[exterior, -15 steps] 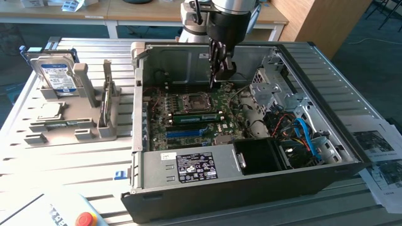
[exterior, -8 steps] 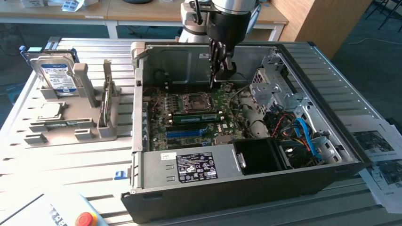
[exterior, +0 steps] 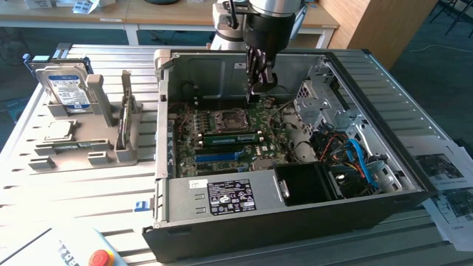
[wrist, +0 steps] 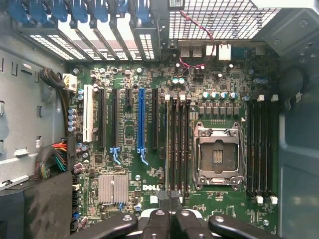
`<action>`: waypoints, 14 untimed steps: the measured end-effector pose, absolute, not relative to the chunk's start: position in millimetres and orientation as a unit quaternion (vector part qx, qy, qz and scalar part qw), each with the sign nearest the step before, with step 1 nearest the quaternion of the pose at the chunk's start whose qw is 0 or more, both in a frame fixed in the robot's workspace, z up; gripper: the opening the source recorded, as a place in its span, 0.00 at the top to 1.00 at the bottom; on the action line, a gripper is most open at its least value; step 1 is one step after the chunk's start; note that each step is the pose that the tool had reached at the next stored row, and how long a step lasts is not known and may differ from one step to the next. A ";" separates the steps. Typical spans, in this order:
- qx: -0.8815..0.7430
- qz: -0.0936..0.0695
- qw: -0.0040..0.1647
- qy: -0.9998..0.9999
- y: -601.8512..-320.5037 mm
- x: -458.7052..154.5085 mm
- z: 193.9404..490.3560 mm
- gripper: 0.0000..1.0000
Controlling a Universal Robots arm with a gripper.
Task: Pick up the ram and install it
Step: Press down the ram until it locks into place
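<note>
Claw shut above the open computer, ram apart from it in a slot below.

The claw (exterior: 262,83) hangs inside the open computer case (exterior: 244,233) with its fingers pressed together and nothing to be seen between them. The ram (exterior: 229,138) is not in its grip: the green strip stands in a slot on the motherboard (exterior: 275,119), well below the claw and a little toward the exterior view's left of it, between the processor socket (exterior: 227,119) and the long blue slot (exterior: 218,156). In the wrist view the closed claw (wrist: 170,214) looks straight down on the board, with the socket (wrist: 218,154) and the blue slot (wrist: 141,119) far beneath it. The case rests on the table (exterior: 74,183).
</note>
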State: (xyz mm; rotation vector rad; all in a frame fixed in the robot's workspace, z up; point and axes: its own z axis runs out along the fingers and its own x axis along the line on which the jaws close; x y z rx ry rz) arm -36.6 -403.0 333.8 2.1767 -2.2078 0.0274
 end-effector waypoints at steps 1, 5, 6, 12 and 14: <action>0.702 0.009 0.021 -0.712 -403.0 -36.6 333.8 0.90; 0.702 0.008 0.020 -0.712 -403.1 -36.7 333.9 0.90; 0.702 0.007 0.019 -0.712 -403.0 -36.7 333.8 0.90; 0.702 0.002 0.010 -0.712 -403.0 -36.6 333.7 0.90; 0.702 0.001 0.007 -0.712 -403.0 -36.6 333.7 0.90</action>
